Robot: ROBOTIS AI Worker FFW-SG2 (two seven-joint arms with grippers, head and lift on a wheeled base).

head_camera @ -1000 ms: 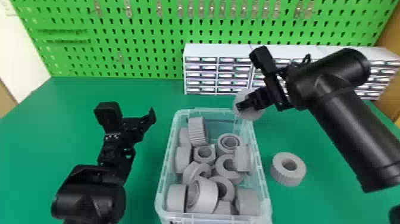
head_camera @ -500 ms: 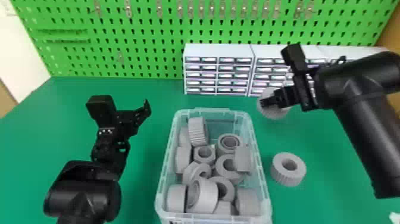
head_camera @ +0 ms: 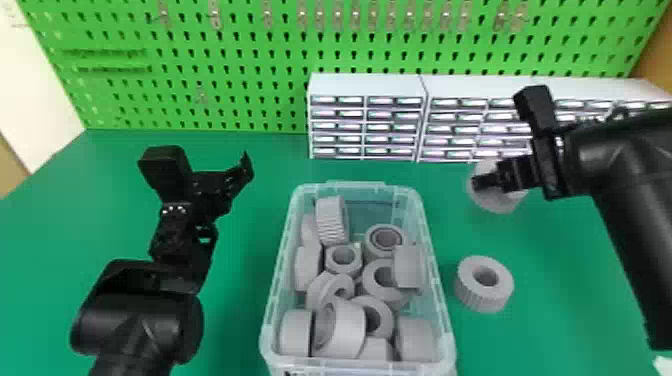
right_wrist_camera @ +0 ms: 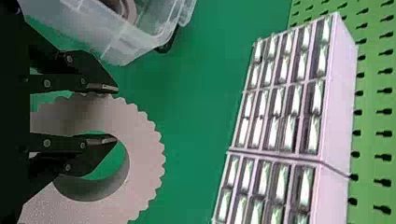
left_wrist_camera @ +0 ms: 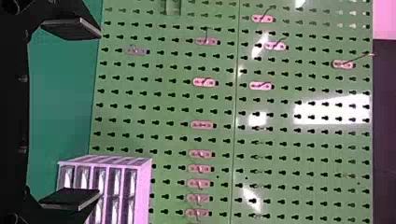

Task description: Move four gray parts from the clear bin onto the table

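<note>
Gray part [head_camera: 500,204] gripped in right claw [head_camera: 481,183], fingers straddling rim.

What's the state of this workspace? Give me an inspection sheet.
Surface: green table, no spill seen.
Job's things: bin of gray parts; one part on the table, right of the bin; another part in the right gripper.
Clutter: unidentified white thing, head view's lower right corner.
Grippers: right gripper's jaws shut on its part's wall, one jaw in the hole; left gripper, jaws open.
Cables: nothing seen for certain.
Surroundings: pegboard with hooks, white drawers.
</note>
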